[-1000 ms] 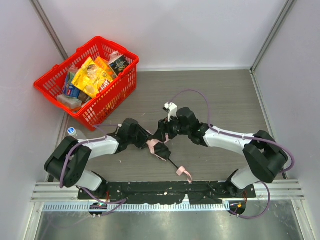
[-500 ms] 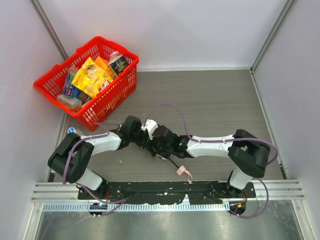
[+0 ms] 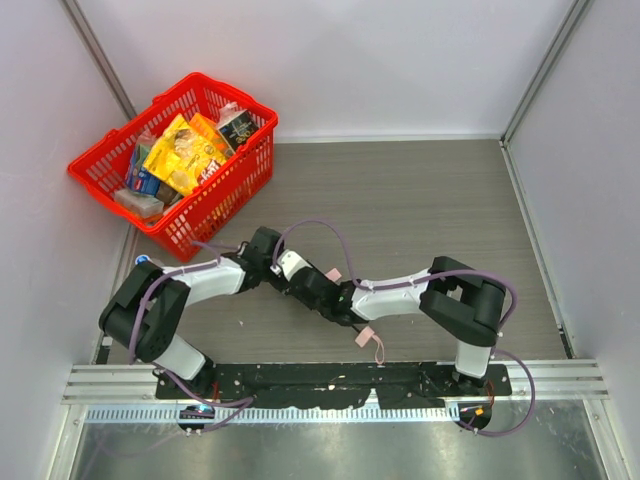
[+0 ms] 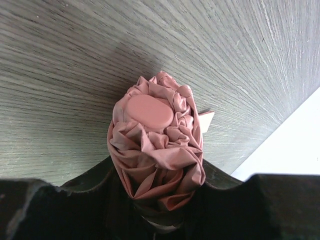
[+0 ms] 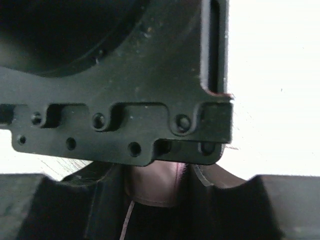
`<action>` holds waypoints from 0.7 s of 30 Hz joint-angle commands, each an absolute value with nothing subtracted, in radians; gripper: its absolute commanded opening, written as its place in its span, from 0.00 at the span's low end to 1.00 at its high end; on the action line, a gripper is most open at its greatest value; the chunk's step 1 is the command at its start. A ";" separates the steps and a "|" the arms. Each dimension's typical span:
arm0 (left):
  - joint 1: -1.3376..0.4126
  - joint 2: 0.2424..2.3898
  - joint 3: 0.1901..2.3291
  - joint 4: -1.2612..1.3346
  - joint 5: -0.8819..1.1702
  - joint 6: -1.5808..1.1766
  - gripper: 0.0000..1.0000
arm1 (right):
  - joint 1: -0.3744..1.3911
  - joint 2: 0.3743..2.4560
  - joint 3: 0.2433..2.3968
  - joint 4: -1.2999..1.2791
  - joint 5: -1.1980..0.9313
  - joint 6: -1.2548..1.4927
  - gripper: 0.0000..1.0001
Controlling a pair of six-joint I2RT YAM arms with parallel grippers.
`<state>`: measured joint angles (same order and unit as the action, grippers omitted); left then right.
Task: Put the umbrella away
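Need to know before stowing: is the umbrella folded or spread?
Folded: the umbrella shows pink fabric bunched in tight pleats around its end cap, gripped by the left hand.

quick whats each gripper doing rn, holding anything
Left gripper: closed on the umbrella, gripping its bunched pink fabric.
Right gripper: cannot be told; pink fabric sits between its fingers, but a grip isn't clear.

There is one umbrella (image 4: 155,150), one red basket (image 3: 220,195), and two arms: left arm (image 3: 200,285), right arm (image 3: 400,293).
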<state>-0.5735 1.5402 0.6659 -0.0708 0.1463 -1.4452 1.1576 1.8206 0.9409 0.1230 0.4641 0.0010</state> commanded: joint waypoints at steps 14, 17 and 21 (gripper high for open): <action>-0.565 1.514 0.515 0.015 0.058 -1.359 0.75 | 1.023 1.776 0.701 0.445 0.023 0.066 0.01; -0.563 1.529 0.518 0.009 0.054 -1.353 0.77 | 1.017 1.755 0.689 0.465 -0.027 0.063 0.01; -0.563 1.597 0.570 -0.070 0.028 -1.342 0.79 | 1.017 1.743 0.701 0.460 -0.034 0.052 0.01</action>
